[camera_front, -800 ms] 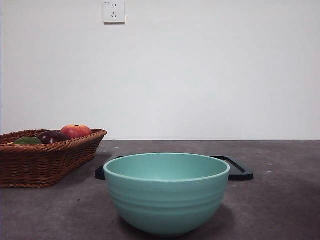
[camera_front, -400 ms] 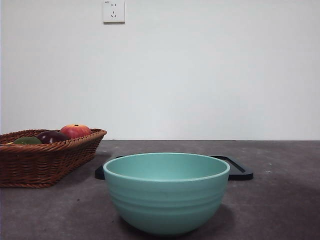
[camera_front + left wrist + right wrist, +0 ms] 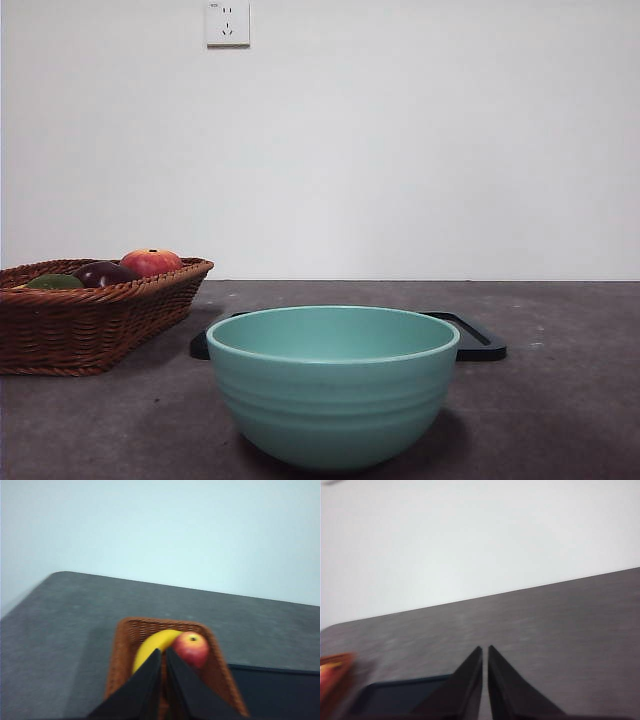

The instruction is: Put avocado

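Note:
The avocado (image 3: 55, 282) shows as a dark green top just over the rim of the wicker basket (image 3: 90, 325) at the left of the front view. In the left wrist view my left gripper (image 3: 164, 651) hangs shut above that basket (image 3: 122, 655), and its jaws hide the avocado. My right gripper (image 3: 485, 649) is shut with nothing in it, above the table near the black tray (image 3: 400, 695). Neither arm appears in the front view.
A dark purple fruit (image 3: 100, 273) and a red-orange apple (image 3: 152, 262) share the basket, along with a banana (image 3: 150, 645). A teal bowl (image 3: 333, 385) stands front and centre, with the flat black tray (image 3: 480, 340) behind it.

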Action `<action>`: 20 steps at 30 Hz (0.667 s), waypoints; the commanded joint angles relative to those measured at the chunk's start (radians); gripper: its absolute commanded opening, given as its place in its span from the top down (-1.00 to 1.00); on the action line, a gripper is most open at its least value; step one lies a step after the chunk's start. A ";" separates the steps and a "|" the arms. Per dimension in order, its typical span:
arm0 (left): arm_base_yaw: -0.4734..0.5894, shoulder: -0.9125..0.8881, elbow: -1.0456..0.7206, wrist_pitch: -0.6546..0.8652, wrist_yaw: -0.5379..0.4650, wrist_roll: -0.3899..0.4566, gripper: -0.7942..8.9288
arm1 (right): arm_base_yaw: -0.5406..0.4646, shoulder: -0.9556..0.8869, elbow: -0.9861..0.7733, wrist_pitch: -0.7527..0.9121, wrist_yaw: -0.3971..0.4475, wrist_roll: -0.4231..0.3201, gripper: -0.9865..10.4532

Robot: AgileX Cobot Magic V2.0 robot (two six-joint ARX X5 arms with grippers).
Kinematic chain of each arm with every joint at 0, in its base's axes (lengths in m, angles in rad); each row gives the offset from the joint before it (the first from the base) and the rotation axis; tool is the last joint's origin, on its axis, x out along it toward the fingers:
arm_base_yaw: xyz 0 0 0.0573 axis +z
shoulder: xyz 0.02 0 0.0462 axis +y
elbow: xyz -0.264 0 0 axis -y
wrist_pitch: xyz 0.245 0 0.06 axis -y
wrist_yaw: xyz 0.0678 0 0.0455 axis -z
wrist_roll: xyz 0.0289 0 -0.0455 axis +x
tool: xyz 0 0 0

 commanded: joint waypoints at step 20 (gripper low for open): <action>-0.009 0.503 0.545 -0.338 0.511 0.017 0.80 | 0.091 0.508 0.526 -0.433 -0.322 -0.206 0.81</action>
